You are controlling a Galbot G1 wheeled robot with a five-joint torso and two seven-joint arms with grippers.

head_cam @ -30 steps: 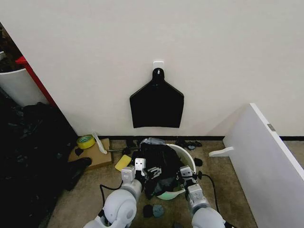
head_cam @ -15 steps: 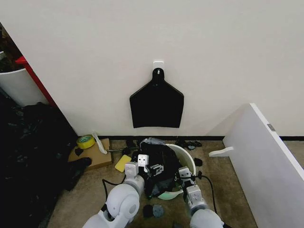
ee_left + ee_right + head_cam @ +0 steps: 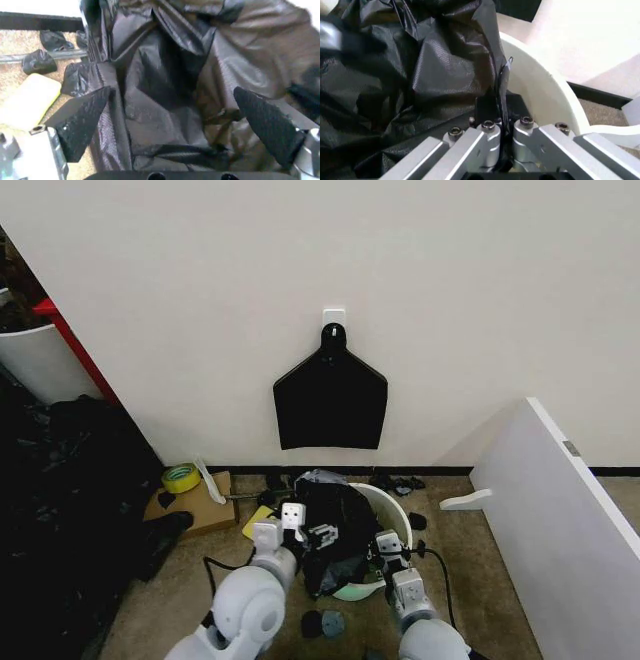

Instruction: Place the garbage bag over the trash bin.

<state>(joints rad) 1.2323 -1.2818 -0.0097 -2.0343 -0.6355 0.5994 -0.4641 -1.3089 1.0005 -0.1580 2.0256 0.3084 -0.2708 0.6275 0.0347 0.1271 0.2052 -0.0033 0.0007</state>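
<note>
The garbage bag (image 3: 338, 530), black and crinkly, lies bunched over the left half of the trash bin (image 3: 398, 518), a white bucket on the carpet near the wall. My left gripper (image 3: 303, 526) hangs over the bag's left side. In the left wrist view it (image 3: 172, 123) is open, its black pads (image 3: 80, 120) wide apart with folds of the garbage bag (image 3: 165, 75) between and beyond them. My right gripper (image 3: 388, 544) is at the bin's right rim. It (image 3: 496, 112) is shut on the edge of the garbage bag (image 3: 430, 56), just inside the trash bin's white wall (image 3: 540, 90).
A fan-shaped bundle of black bags (image 3: 330, 400) hangs on the wall above the bin. A white board (image 3: 560, 520) leans at the right. On the left lie a yellow tape roll (image 3: 181, 477), cardboard (image 3: 200, 510), a yellow pad (image 3: 256, 520) and a dark heap (image 3: 60, 500). Black scraps (image 3: 320, 623) lie near my base.
My left gripper has shifted slightly left and toward the wall over the bag. The right gripper has stayed almost still on the bag's edge.
</note>
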